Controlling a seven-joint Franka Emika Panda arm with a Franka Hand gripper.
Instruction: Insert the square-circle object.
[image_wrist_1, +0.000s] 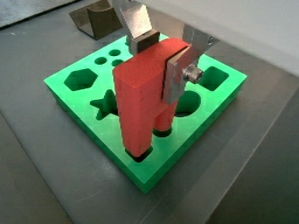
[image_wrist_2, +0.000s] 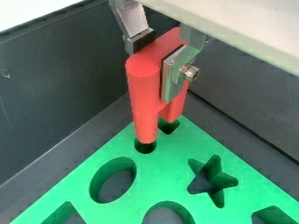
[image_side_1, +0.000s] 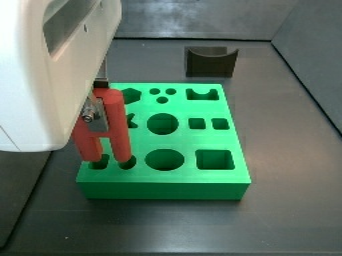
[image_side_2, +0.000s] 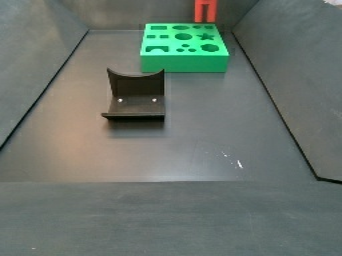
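The gripper (image_wrist_1: 163, 54), above the green plastic block with shaped holes (image_wrist_1: 222, 87), is clamping the tall red plastic square-circle object (image_wrist_1: 146, 96), whose lower ends are just above that block's matching corner holes. Pressing straight down, keeping the peg upright, should seat it cleanly. Counted: one peg, one green block, one dark grey notched block (image_side_2: 134, 96) lying well apart from it.

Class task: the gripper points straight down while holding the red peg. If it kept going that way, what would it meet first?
Probably the green block: the gripper is shut on the square-circle object, whose lower ends are still just above the block's holes, so the object would reach the block first.
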